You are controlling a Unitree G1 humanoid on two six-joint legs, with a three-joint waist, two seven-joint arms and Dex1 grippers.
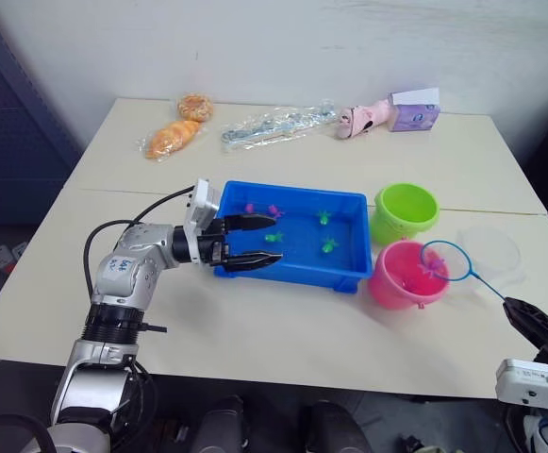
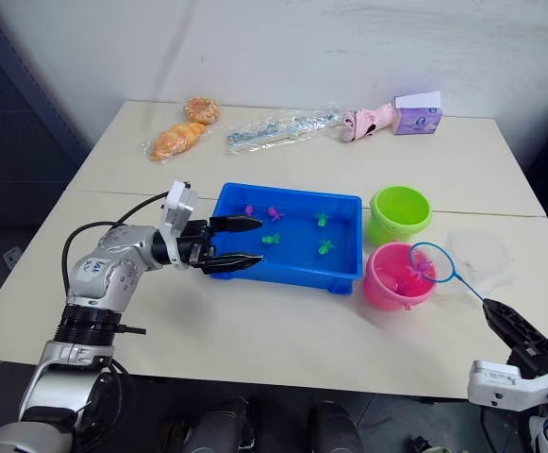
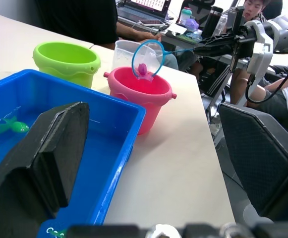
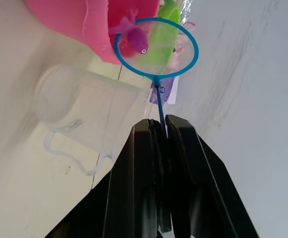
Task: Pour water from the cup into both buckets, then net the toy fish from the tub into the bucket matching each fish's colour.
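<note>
The right gripper point(image 4: 162, 130) has its two black fingers point(image 4: 136, 163) clenched on the thin blue straight handle of the small round blue-rimmed mesh net point(image 4: 156, 48), taking it at the very end. That long, thin handle looks light but whippy, so a hold so far back probably lets the hoop wobble; tipping it slowly should keep it steady. The hoop hangs over the bright pink round plastic bucket point(image 1: 401, 276), at the near right of the pale worktop point(image 1: 255, 330), with a tiny magenta plastic fish point(image 4: 136, 39) lying in the mesh. The fish is likely wet and slippery and weighs almost nothing, so it should slide out on a tilt.

The left gripper point(image 1: 251, 242) has its fingers spread apart, grasping nothing, at the left end of the shallow rectangular bright blue plastic tub point(image 1: 344, 269), where small green point(image 1: 328, 246) and pink point(image 1: 274, 210) fish remain. The lime green bucket point(image 1: 406, 209) stands just beyond the pink one, and the clear plastic cup point(image 1: 492, 250) sits to the right
</note>
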